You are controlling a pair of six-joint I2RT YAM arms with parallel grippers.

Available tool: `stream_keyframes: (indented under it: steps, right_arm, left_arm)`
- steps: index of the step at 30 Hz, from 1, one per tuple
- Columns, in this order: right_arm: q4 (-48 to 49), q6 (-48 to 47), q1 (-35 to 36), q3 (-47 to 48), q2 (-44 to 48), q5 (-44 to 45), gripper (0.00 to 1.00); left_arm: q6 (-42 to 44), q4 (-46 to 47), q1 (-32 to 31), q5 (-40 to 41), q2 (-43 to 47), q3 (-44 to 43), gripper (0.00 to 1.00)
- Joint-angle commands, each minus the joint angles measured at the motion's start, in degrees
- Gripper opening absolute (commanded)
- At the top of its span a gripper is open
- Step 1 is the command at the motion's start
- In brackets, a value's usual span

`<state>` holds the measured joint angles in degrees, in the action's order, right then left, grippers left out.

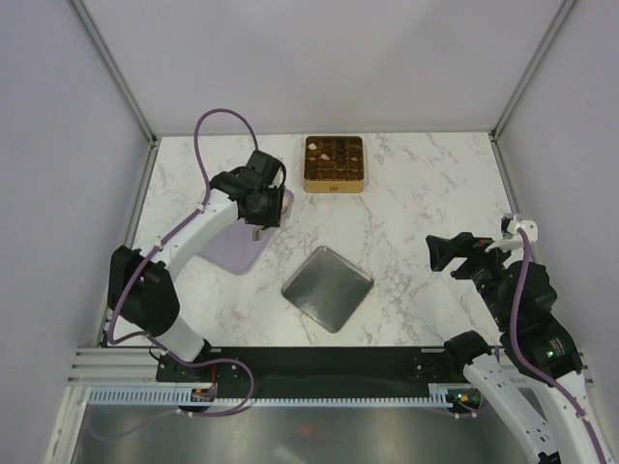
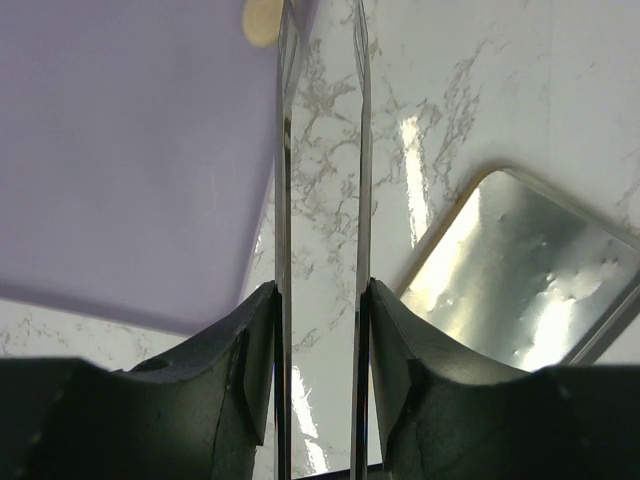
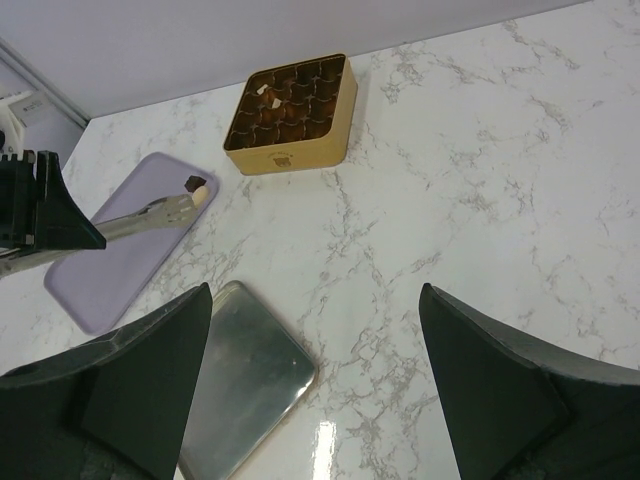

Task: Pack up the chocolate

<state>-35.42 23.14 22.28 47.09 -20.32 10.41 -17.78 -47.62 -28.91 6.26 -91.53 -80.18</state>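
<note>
**Top view.** A white, grey-veined marble counter is closed in by 3 plain pale walls that meet at aluminium corner posts. A black rail runs along its near edge. A square gold tin stands at the far centre. Its grid compartments hold chocolate, mostly dark with a few pale pieces. A lilac board lies at the left. A square metal tray sits tilted between the arms, apart from the board.

**Left wrist view.** The left fingers are 2 thin parallel blades with a narrow gap between them. Bare marble shows through the gap, and nothing is seen between the blades. A pale piece lies on the board just outside the left blade, near its tip. Lamp glare streaks the marble and the tray.

**Right wrist view.** The right fingers are spread wide and hold nothing, over the right of the counter, well apart from the tin. At the board's far end a dark piece and the pale piece lie side by side at the left blades' tips. Whether the tips touch them cannot be told.
</note>
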Motion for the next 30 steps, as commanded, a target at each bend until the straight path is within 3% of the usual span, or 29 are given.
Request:
stream_keyframes:
  steps: [1,17,30]
  right_arm:
    - [-0.18,-0.02,0.22,1.34,0.45,0.31,0.93]
    - [0.53,-0.81,0.22,0.99,0.19,0.66,0.93]
    - [0.97,-1.25,0.22,0.63,0.45,1.45,0.93]
  left_arm:
    - [-2.17,2.0,-0.1,3.05,2.32,1.43,0.47]
    - [-1.12,1.74,-0.01,7.71,0.48,-0.06,0.5]
    - [-1.64,1.82,0.25,6.83,-4.27,-1.12,0.48]
